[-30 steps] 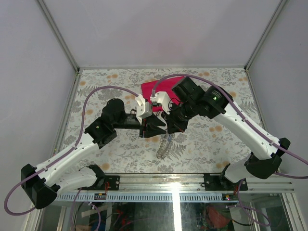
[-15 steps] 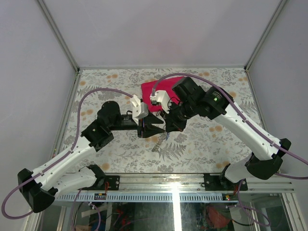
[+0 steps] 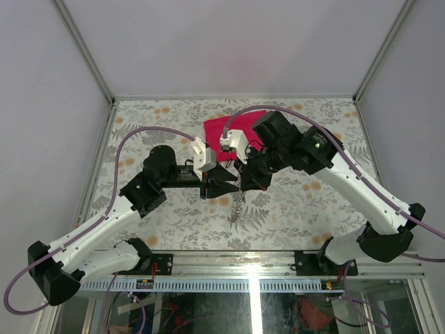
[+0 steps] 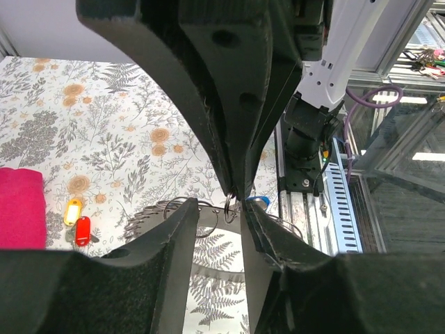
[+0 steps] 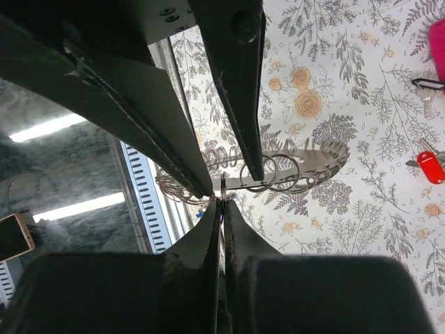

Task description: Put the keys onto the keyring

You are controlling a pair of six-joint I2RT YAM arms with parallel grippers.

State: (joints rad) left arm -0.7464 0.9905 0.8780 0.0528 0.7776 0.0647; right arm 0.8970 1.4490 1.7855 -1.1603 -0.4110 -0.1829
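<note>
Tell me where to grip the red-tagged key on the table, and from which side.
Probably the red tag, from straight above, jaws across its narrow width. It lies flat on the table, and the tag looks its bulkiest part.

Nothing legible anywhere: no text, label, brand, number or sign. Red key tag and yellow key tag, on the table near the pink cloth, too small to show any writing.
</note>
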